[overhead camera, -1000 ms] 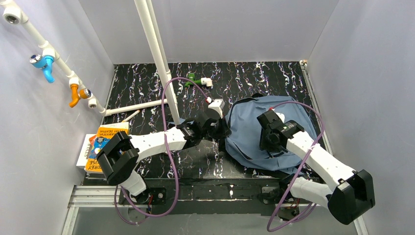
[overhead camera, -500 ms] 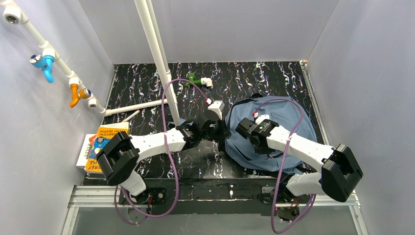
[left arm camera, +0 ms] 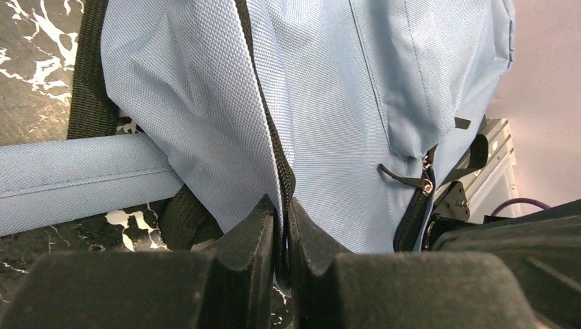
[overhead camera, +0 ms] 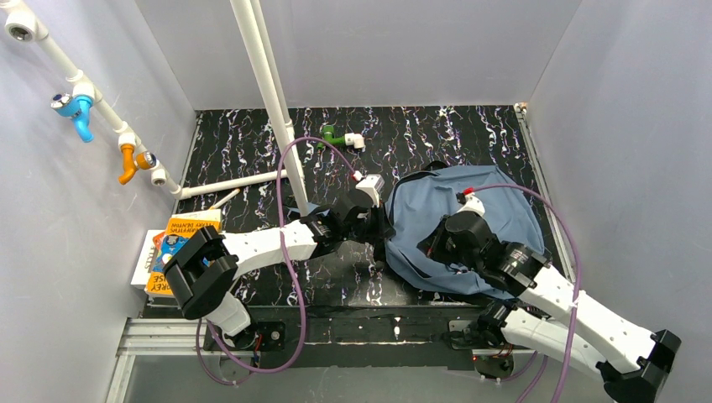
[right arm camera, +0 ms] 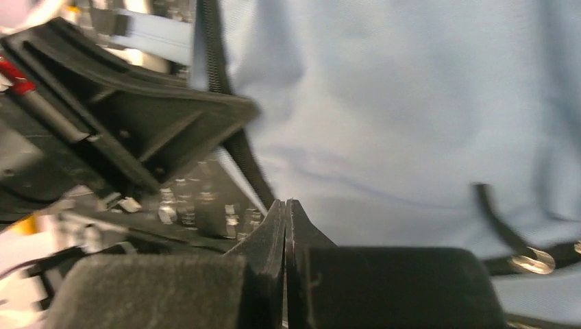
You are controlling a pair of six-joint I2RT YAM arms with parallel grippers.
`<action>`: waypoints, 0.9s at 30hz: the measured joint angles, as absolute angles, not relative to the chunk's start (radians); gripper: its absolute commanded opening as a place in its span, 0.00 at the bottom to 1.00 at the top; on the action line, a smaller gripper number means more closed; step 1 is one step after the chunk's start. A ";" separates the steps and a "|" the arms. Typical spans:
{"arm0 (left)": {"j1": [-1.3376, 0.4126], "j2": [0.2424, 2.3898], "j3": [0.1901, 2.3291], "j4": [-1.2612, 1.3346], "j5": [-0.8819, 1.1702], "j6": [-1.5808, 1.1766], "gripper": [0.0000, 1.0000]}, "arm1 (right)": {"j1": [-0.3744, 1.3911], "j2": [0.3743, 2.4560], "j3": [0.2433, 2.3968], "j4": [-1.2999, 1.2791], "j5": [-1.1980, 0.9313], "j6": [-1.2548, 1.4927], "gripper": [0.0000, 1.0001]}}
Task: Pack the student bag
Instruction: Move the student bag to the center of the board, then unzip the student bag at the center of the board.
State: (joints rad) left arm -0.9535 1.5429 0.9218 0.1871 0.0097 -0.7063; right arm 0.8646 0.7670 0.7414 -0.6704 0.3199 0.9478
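left fingers (left arm camera: pixel 250 236): almost closed, pinching the bag's (overhead camera: pixel 495 210) black zip edge (left arm camera: pixel 270 137); fabric sits between them
right fingers (right arm camera: pixel 270 233): pressed flat together, nothing visible between them; this view is blurred
bag position: flat on the right half of the table (overhead camera: pixel 252 151), in front of the right arm
bag axis: roughly far-to-near, and the zip edge follows its left side
left gripper (left arm camera: pixel 283 214): comes in from the left and bites that edge about midway along
right gripper (right arm camera: pixel 286 219): low over the bag's near-left part, just beside the left gripper, tips aimed left at the same edge
zip pull (left arm camera: pixel 426 185): small metal tab on the bag face, on the right arm's side of the pinch; can't tell which zip it belongs to
nearer arm: right, for the pull; left is busy anchoring the edge
next move (guess): the right gripper has to spread before it can take anything, then work along the zip line, away from the left pinch
strap (left arm camera: pixel 75 175): padded, lying on the table left of the pinch, clear of both grippers
books (overhead camera: pixel 172 239): stacked at the table's left edge, well apart from the bag, on the left arm's side
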 measured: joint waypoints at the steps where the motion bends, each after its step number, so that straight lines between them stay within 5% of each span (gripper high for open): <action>1: -0.953 1.543 0.922 0.187 0.016 -0.709 0.08 | 0.864 0.743 0.703 -0.611 0.288 0.984 0.01; 5: -0.952 1.543 0.922 0.190 0.042 -0.723 0.16 | 0.859 0.785 0.674 -0.537 0.222 1.038 0.01; 10: -0.952 1.543 0.918 0.207 0.082 -0.748 0.66 | 0.857 1.011 0.989 -0.801 0.355 0.904 0.34; 12: -0.952 1.543 0.908 0.217 0.101 -0.757 0.85 | 0.857 1.074 1.076 -0.883 0.410 0.843 0.40; 15: -0.952 1.543 0.889 0.226 0.144 -0.788 0.97 | 0.855 1.133 1.098 -0.993 0.450 0.780 0.43; 23: -1.002 1.543 0.855 0.233 0.202 -0.886 0.91 | 0.853 1.118 0.979 -1.093 0.451 0.742 0.63; 27: -1.034 1.560 0.852 0.239 0.199 -0.908 0.53 | 0.853 1.145 0.979 -1.143 0.493 0.740 0.63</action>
State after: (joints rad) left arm -1.0344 1.5597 0.8524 0.2386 0.1993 -0.9077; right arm 0.8528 1.1454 0.9794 -1.1427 0.4927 0.7403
